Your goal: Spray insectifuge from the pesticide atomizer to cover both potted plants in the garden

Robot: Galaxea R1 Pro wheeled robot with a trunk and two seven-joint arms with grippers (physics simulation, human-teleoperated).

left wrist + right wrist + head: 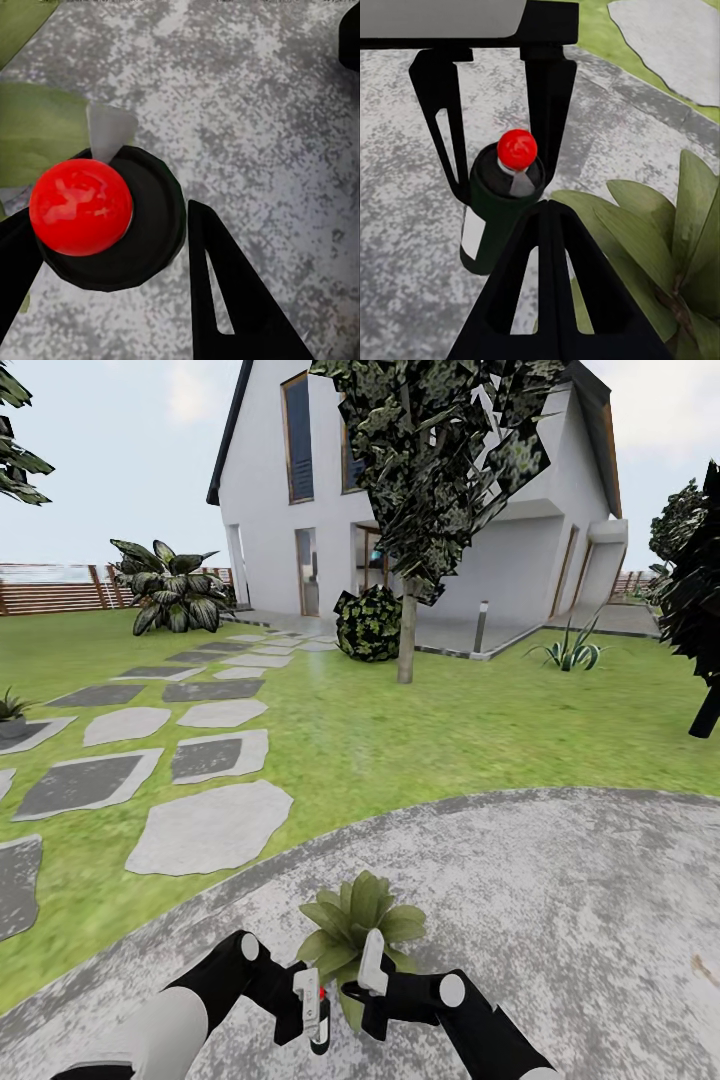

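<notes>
Between the two black fingers of the left pincer (312, 1000) stands the slim pesticide atomizer with its white and black body and round red nozzle knob (504, 210), and the pincer is clenched on it, one finger against each side as the right wrist view shows. Just beyond the pincer, nearly touching the atomizer, sits the small potted plant, a rosette of broad pointed green leaves (360, 935), on the round grey paved patio (560, 880). The right pincer (372, 975) hangs just beside the left one, over the near leaves; whether it is released or clenched cannot be told, since its fingers overlap in the right wrist view. The step in hand appears to be spraying this first plant. To do it well, the left pincer should keep the bottle upright and firmly held, turn the nozzle toward the rosette's centre, and sweep across the leaves so every one is wetted. A second plant in a grey pot (12, 715) stands well apart on the green lawn (400, 730).
</notes>
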